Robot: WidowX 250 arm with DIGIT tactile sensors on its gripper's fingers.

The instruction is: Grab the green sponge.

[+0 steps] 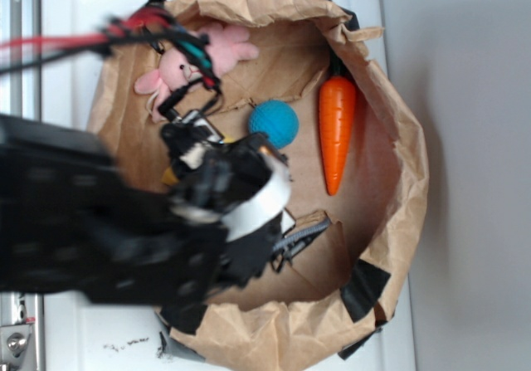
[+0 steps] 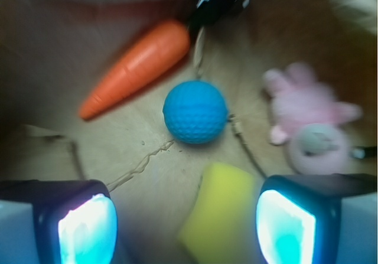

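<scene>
While pincer (image 2: pixel 186 228) hangs open inside paper bag (image 1: pixel 398 139), fingers (image 2: pixel 82 228) spread wide, yellow-coloured green sponge (image 2: pixel 221 208) sits between them, nearer right finger, off-centre. Blue ball (image 2: pixel 195 111) just beyond sponge, carrot (image 2: pixel 139 66) and pink bunny (image 2: pixel 307 113) farther. Risk: right finger lands on foam, pushes it aside; ball nudged.

Lighting and image quality: bright, even, diffuse daylight in exterior view; wrist view dimmer, uneven.
Exterior: black arm (image 1: pixel 124 230) motion-blurred; soft shadow inside paper bag (image 1: pixel 390 122) rim. Wrist: overall soft focus; finger pads (image 2: pixel 88 231) glow with glare; yellow sponge (image 2: pixel 221 211) blurred; blue ball (image 2: pixel 195 111) sharpest; corners darkened.
</scene>
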